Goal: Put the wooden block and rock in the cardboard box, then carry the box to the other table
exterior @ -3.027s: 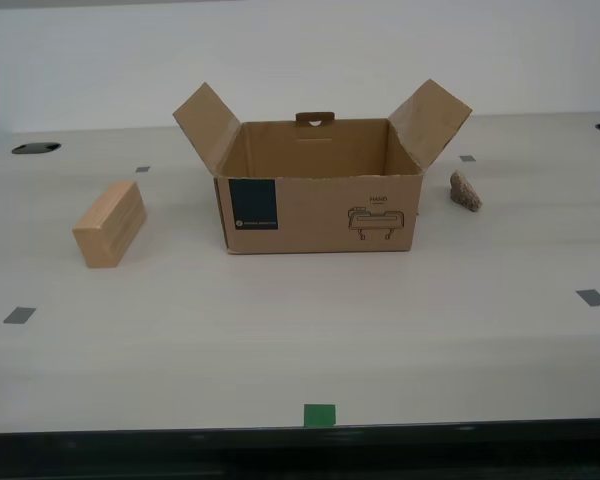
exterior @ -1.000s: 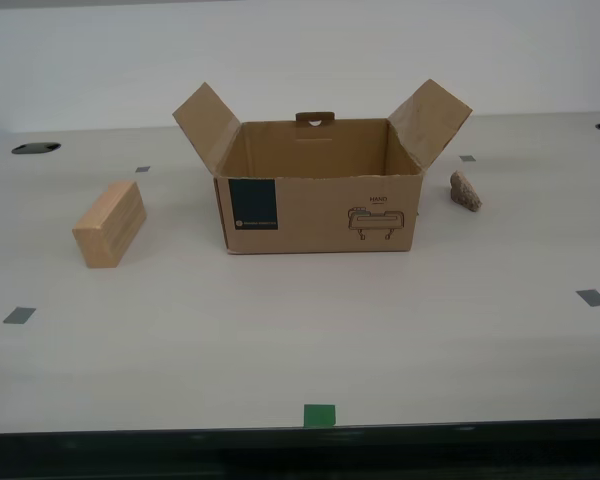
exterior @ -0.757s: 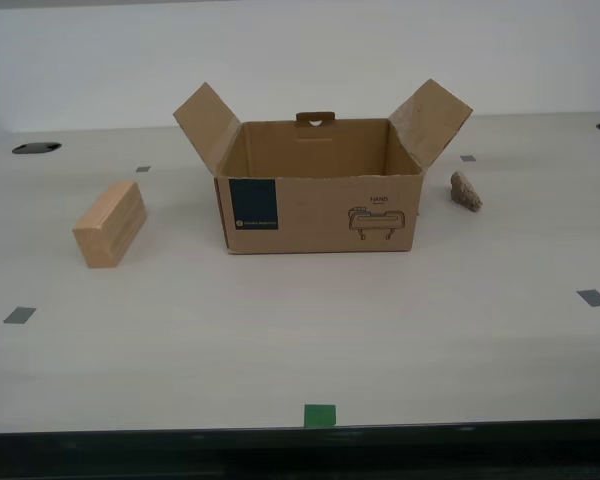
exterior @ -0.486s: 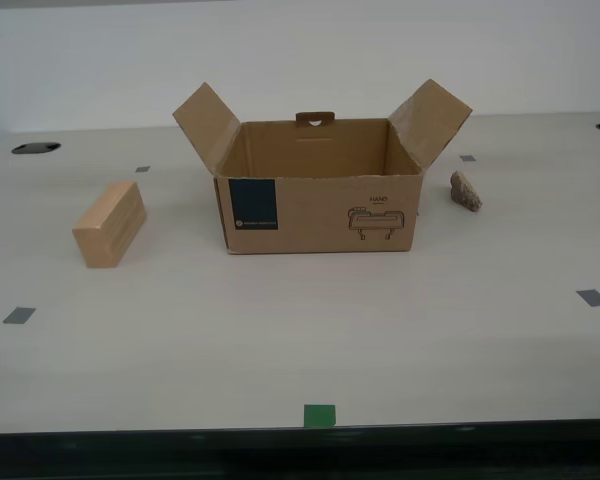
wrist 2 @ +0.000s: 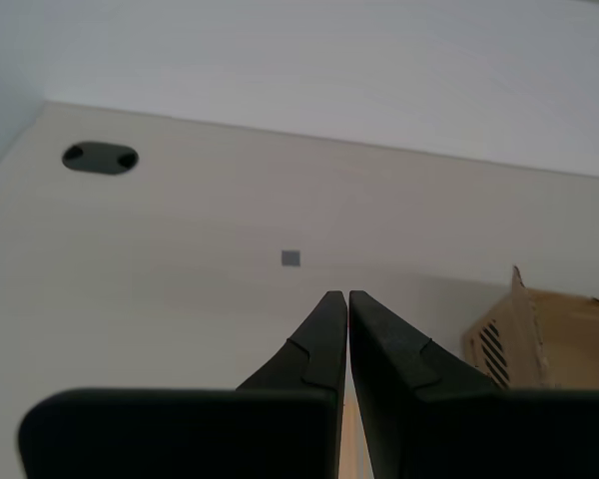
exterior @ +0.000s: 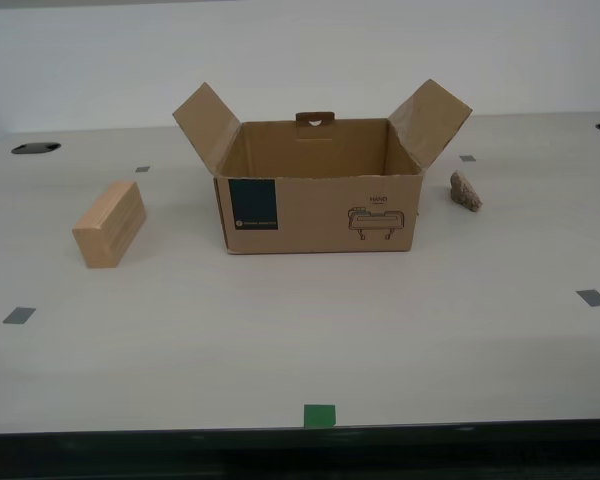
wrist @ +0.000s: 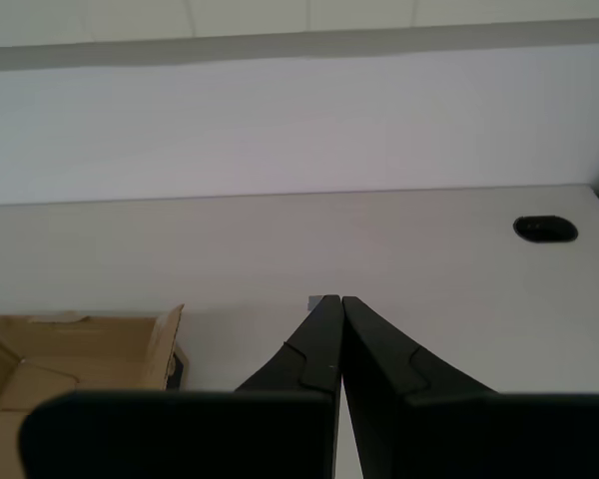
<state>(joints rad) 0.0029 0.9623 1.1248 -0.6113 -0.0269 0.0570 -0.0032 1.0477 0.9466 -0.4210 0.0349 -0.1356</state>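
Exterior view has the cardboard box (exterior: 320, 200) sitting roughly mid-desk (exterior: 280, 340) with its 2 side flaps open, navy label and the line-drawn logo facing the camera. The wooden block (exterior: 110, 223) lies on the desk well off to the exterior view's left of the box, and the rock (exterior: 466, 191) sits on the exterior view's right, just beside the box's far right corner but not touching it. Neither is in the box yet (inside looks like bare cardboard from here). There are a few grey tape squares (exterior: 592, 297) scattered around and 1 green tape square (exterior: 319, 415) at the near edge.

No arms show in that view. In the first wrist view my first gripper (wrist: 333, 299) has its fingertips pressed together with nothing between them, above the desk with a box flap off to one side and a dark cable hole (wrist: 545, 229) further out. Same deal for my second gripper (wrist 2: 340, 295): tips closed on nothing, hanging over the desk, box corner in frame.
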